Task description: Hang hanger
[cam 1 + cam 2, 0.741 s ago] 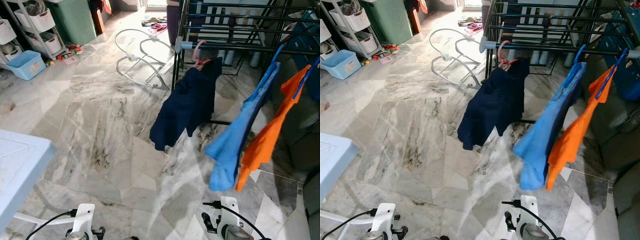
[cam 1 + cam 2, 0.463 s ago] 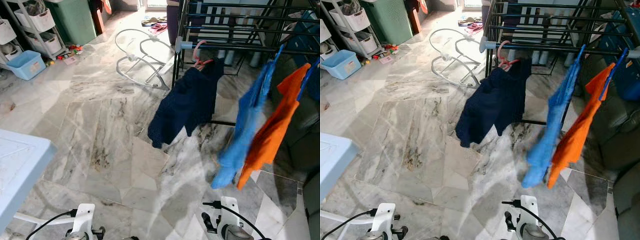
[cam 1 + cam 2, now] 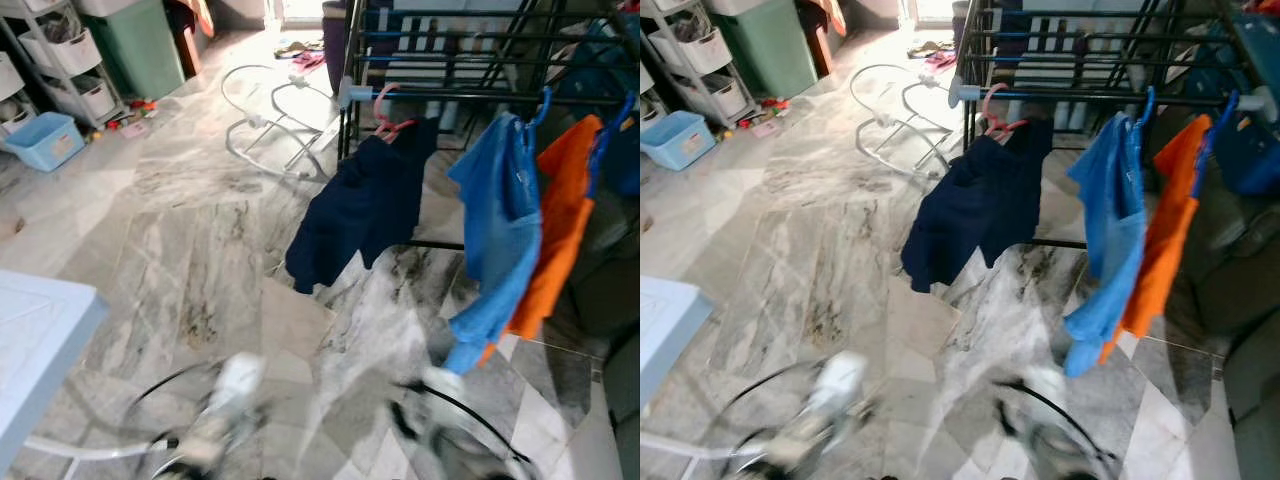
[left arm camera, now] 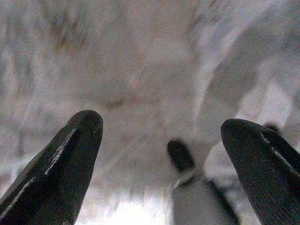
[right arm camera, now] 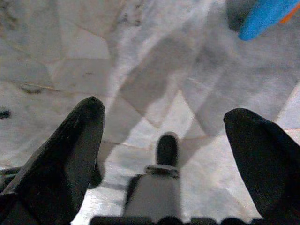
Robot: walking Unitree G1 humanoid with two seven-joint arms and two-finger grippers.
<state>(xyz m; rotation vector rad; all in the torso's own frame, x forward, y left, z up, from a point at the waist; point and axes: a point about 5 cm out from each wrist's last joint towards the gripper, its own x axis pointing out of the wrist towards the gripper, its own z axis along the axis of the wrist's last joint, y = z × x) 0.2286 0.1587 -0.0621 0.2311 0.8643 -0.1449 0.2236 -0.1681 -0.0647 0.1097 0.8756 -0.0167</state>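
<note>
**Hangers on the rail, both grippers low and empty**

A black drying rack (image 3: 470, 60) fills the upper right of the head views, standing on a grey marble floor (image 3: 200, 250). Three garments hang along its front rail. A navy garment (image 3: 365, 205) hangs from a pink hanger (image 3: 385, 112) near the rail's capped end, at upper centre. To its right a blue shirt (image 3: 500, 230) hangs from a blue hanger (image 3: 541, 103), and an orange shirt (image 3: 555, 240) hangs just beside it, the two cloths touching.

At the bottom edge, the left gripper (image 4: 159, 140) and right gripper (image 5: 164, 136) point at the floor. The wrist views show each pair of black fingers spread wide, with nothing between them. The arms appear as motion-blurred smears in the head views.

Judged risks: the navy garment sits crooked, one side drooping low, so a knock to the rack could slide its hook off the nearby rail end. The blue and orange shirts hang crowded together, so a tug on one may drag its neighbour. A wire bouncer frame (image 3: 265, 125) lies on the floor at upper centre-left, and could catch a foot.
</note>
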